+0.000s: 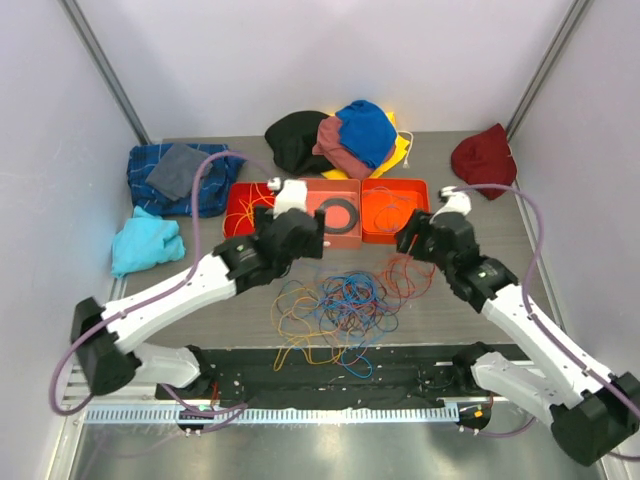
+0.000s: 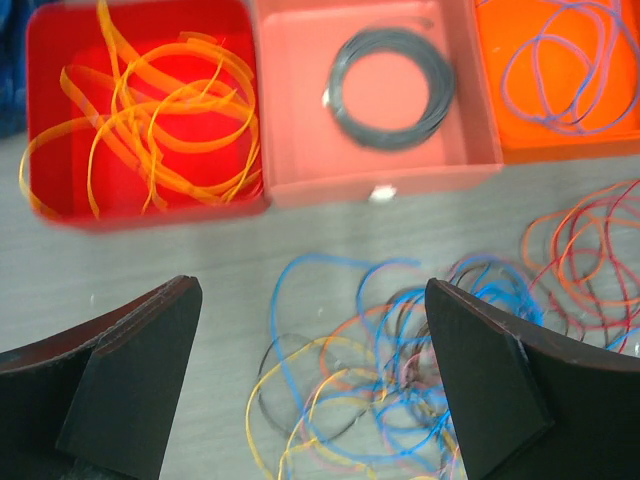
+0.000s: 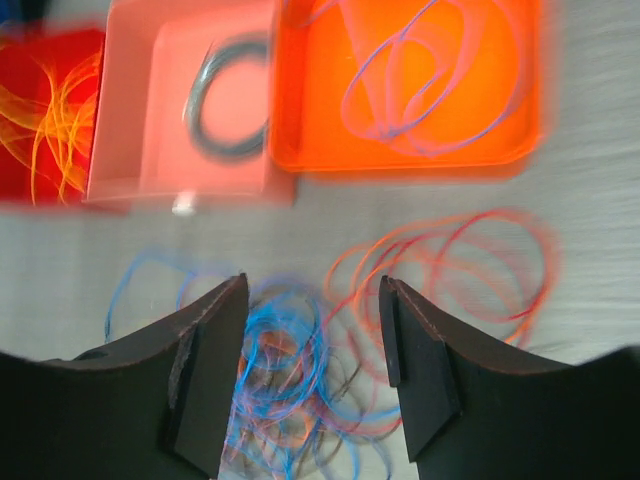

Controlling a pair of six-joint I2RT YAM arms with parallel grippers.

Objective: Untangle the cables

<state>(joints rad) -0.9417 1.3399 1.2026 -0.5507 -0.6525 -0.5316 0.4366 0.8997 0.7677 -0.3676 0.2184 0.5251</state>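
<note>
I judge this to be the picking step: some wires are already sorted, and the main knot is waiting for the next strand to be drawn out. The cables (image 1: 338,305) lie in a loose heap on the table (image 1: 480,190) at the centre of the top view, below the row of trays.

Yellow strands (image 2: 150,120) fill the red tray (image 2: 150,215), a bluish strand (image 3: 430,90) sits in the orange tray (image 3: 400,162), and the black ring (image 2: 338,95) rests in the pink tray (image 2: 400,180).

My left claw (image 2: 310,300) is spread wide and holds nothing. The heap shows at the bottom centre of its view, between and beyond the fingers.

My right claw (image 3: 312,300) is parted more narrowly, also with nothing in it, above the blue clump. The red and orange loops (image 3: 470,260) lie to the right of it.

Next I would lower one claw onto a single outlying loop, pinching only that strand.
</note>
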